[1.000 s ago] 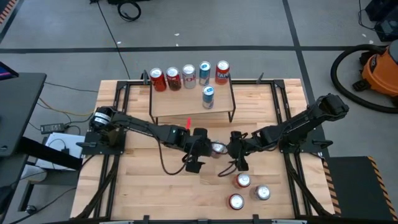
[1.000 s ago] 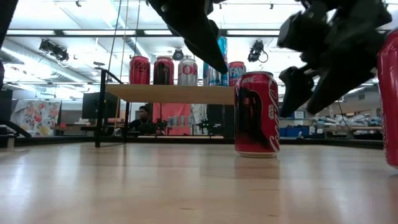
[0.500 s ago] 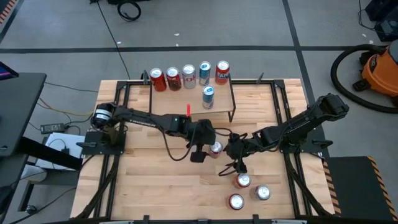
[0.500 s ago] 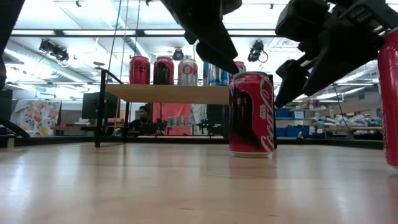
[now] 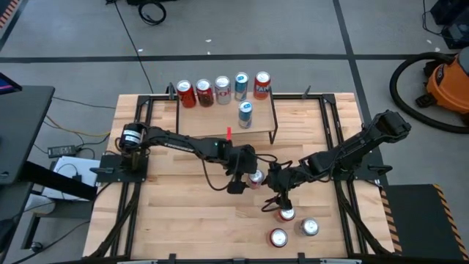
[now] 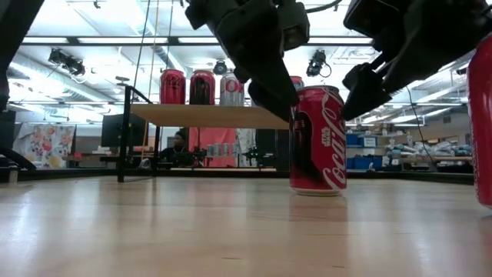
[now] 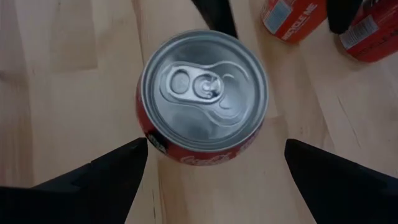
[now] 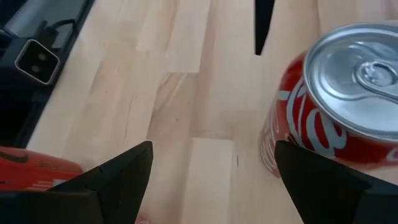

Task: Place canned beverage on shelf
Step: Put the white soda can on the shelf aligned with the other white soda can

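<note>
While the red can stands upright on the table in front of the shelf, nothing is held by either arm. Six cans are seen on the shelf, five in a row along its back edge and one nearer the front. The left gripper is poised above the red can with its jaws spread wide on either side of the top, not touching it. Just to the right, the right gripper is kept low over the table with jaws wide apart and empty, beside three more cans.
</note>
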